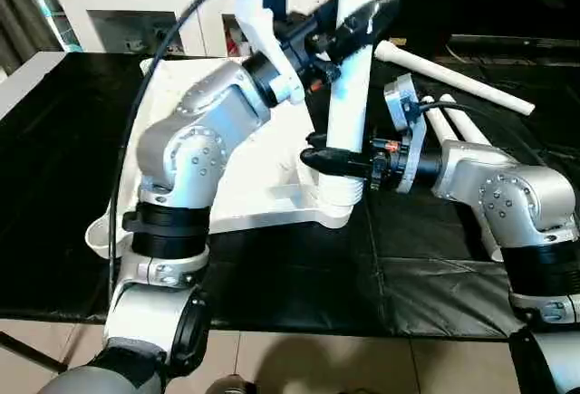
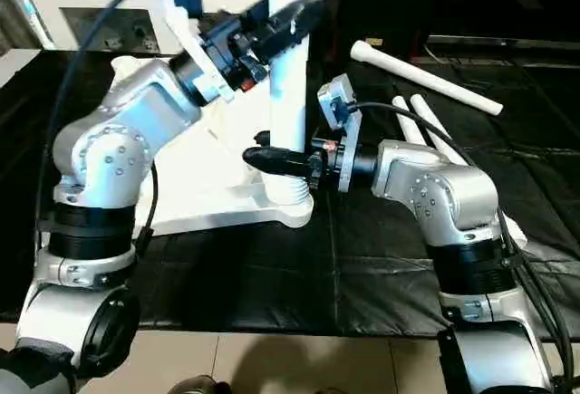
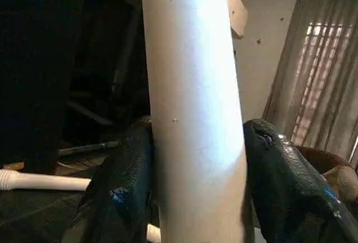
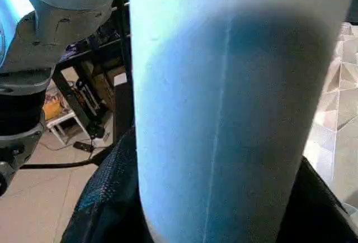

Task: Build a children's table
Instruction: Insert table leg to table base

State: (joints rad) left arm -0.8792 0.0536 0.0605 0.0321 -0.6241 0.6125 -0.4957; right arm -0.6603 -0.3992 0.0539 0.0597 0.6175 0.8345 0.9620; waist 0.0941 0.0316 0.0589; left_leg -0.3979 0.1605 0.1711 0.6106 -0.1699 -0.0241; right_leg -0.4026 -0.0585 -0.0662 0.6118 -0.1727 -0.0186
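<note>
A white leg [image 1: 352, 68] stands upright in a corner socket of the tabletop [image 1: 263, 197], which lies on the black mat [image 1: 362, 276]. The left gripper [image 1: 358, 24] clamps the leg high above the socket; the right gripper [image 1: 337, 160] pinches it just above the socket. Three more legs [image 1: 453, 77] lie on the mat right of the tabletop

leg [image 1: 352, 68]: white, upright in corner socket | tabletop [image 1: 263, 197]: underside up
</note>
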